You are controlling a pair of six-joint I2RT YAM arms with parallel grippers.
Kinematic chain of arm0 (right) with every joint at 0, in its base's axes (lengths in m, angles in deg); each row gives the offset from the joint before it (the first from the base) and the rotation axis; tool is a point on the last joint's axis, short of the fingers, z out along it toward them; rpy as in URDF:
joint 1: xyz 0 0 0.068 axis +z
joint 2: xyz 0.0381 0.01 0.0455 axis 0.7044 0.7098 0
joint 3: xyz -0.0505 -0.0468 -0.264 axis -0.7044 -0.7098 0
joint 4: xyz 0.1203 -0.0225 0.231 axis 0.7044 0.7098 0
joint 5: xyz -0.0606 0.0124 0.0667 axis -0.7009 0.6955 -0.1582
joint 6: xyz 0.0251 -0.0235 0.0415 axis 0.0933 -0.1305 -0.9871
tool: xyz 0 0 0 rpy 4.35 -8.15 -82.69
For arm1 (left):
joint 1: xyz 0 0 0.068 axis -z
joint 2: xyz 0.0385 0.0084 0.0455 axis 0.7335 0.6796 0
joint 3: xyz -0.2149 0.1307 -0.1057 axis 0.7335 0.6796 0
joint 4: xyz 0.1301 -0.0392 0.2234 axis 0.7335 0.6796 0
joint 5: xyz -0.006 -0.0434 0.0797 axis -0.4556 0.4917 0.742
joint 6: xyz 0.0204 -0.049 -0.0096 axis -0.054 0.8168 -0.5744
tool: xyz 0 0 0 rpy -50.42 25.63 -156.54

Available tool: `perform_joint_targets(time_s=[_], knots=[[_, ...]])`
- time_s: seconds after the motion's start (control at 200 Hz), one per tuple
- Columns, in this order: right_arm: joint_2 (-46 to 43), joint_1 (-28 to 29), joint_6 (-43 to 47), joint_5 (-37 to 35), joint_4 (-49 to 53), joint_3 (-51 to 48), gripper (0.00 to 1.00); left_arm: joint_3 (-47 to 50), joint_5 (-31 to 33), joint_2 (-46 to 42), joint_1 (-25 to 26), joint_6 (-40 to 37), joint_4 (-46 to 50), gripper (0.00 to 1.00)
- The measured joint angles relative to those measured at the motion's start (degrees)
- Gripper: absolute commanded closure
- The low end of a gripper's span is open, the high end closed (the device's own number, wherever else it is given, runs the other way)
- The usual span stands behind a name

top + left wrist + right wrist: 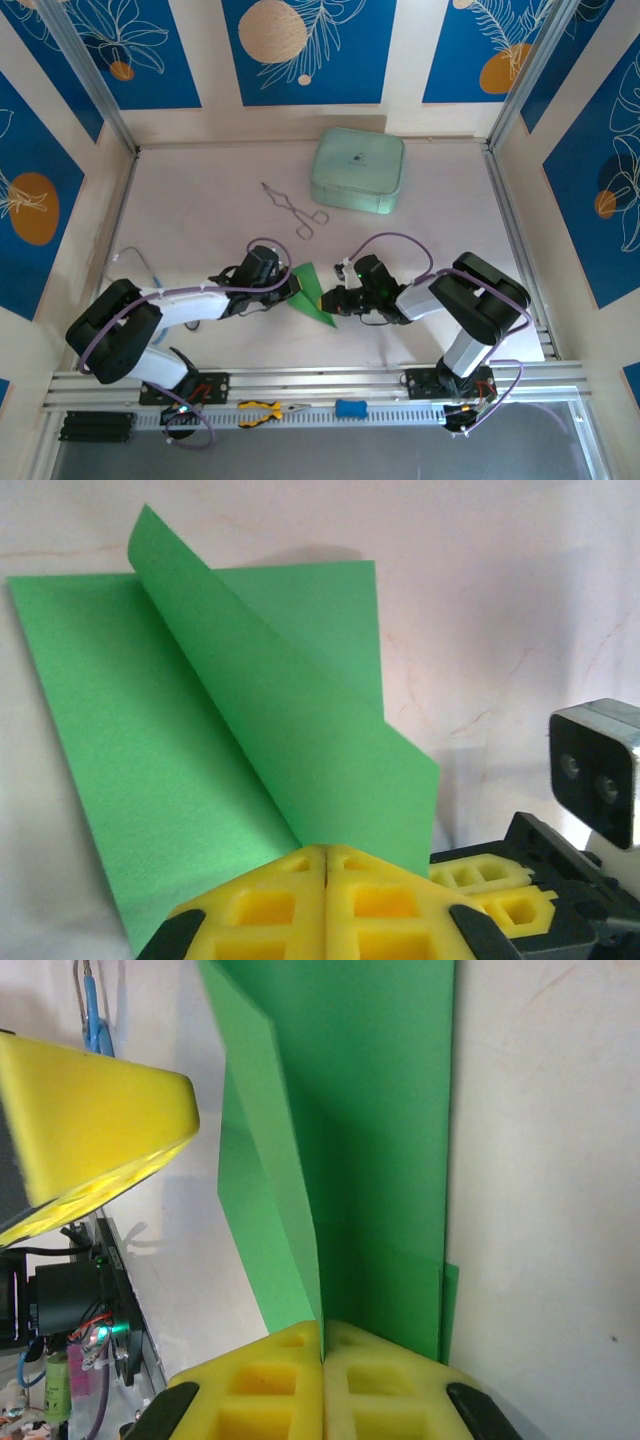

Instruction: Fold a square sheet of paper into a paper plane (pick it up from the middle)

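thin bright green square sheet of paper [314,292] near front-centre of pale table [200,200], between both arms. left gripper [326,852]: yellow pads pressed together, holding nothing, close to raised flap. right gripper [322,1328]: pads clamped on sheet edge. progress, judged: early. one flap stands up, curling over, crease not pressed flat; no nose, no wings yet. room: grippers close together; open table beyond sheet; metal tongs [290,208] and pale mint-green rounded case [360,172] well apart, farther back.

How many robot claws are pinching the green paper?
1. The left gripper does not hold the green paper; the right gripper clamps it from the right. Both are shut.
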Motion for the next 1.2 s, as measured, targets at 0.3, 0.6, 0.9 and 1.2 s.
perform_joint_targets(time_s=[0.3, 0.6, 0.9, 1.2], knots=[[0.0, -0.3, -0.2, 0.2, 0.0, 0.0, 0.91, 0.0, -1.8, 1.8, 0.3, 0.0, -5.9, 0.97], [0.0, -0.3, -0.2, 0.2, 0.0, 0.0, 0.91, 0.0, -2.6, 6.4, 0.5, 0.6, -9.3, 0.98], [0.0, -0.3, -0.2, 0.2, 0.2, 0.1, 0.91, 0.0, -2.6, 7.7, 0.5, 0.7, -10.5, 0.98], [0.0, -0.4, -0.2, 0.4, 1.0, 0.4, 0.91, -0.7, -2.6, 9.3, 0.5, 0.7, -10.5, 0.98]])
